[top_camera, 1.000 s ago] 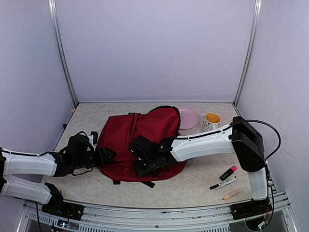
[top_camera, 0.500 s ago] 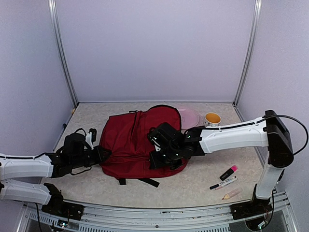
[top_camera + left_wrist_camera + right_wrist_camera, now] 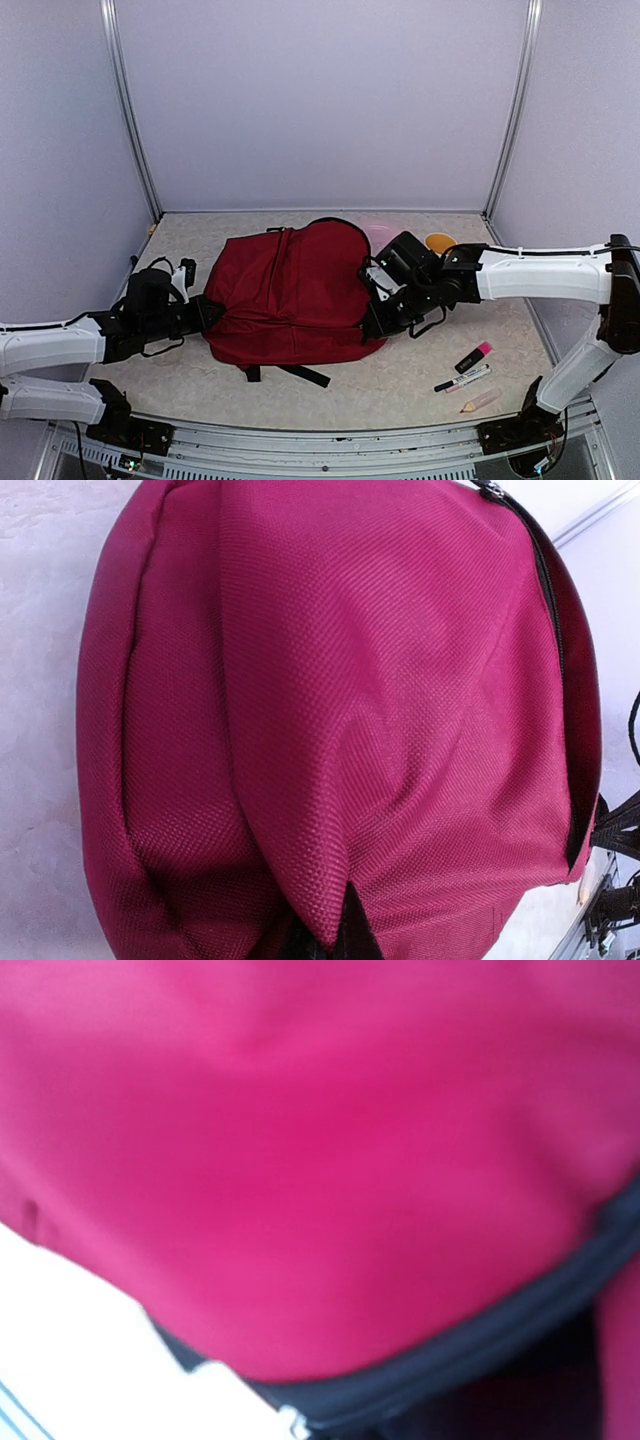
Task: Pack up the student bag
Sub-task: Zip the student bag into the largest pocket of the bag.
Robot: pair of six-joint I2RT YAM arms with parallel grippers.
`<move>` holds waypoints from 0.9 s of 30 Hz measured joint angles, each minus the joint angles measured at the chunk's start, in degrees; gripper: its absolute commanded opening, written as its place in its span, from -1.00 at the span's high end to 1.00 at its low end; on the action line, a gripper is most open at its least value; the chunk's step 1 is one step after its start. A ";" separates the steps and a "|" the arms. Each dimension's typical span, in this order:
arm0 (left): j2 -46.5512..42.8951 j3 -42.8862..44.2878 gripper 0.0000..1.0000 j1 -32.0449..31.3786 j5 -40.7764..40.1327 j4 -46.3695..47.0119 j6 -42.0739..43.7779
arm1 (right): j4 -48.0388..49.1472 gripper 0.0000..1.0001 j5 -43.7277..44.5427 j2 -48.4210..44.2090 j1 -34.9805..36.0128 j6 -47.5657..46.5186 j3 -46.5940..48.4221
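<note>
Red student bag is pinched by left jaws; right jaws closed alongside, cup half-hidden behind.

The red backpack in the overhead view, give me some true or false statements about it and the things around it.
1. The red backpack lies on the table between the left end effector and the right end effector. True.
2. The pink highlighter is inside the backpack. False: it lies on the table right of it, beside a black marker.
3. The left end effector pinches a fold of backpack fabric. True.
4. The mug stands by the arm bases. False: it stands at the far side, behind the right arm.
</note>
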 measured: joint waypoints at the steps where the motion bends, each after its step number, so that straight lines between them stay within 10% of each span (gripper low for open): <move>1: -0.31 0.04 1.00 0.48 -0.02 -0.31 0.26 | -1.22 1.00 -0.11 -0.72 -1.09 -0.59 -0.31; 9: -2.27 0.04 0.90 4.42 1.66 -1.60 1.38 | -5.14 1.00 -2.25 -3.17 -4.61 -4.96 -0.85; 11: -2.25 0.07 0.08 4.98 1.79 -1.66 1.60 | -4.31 1.00 -4.04 -3.15 -4.59 -5.88 -0.85; 13: -2.25 0.20 -0.24 5.79 0.76 -1.84 2.58 | -4.26 1.00 -5.51 -3.08 -4.31 -7.21 -0.85; 17: -3.23 2.86 -0.36 4.74 -2.62 -2.23 5.86 | -4.42 1.00 -8.07 -2.58 -4.28 -8.87 -0.85; 27: -1.79 12.28 -0.14 -28.17 -9.46 11.04 34.60 | -4.57 1.00 -10.60 -2.36 -4.37 -10.67 -0.50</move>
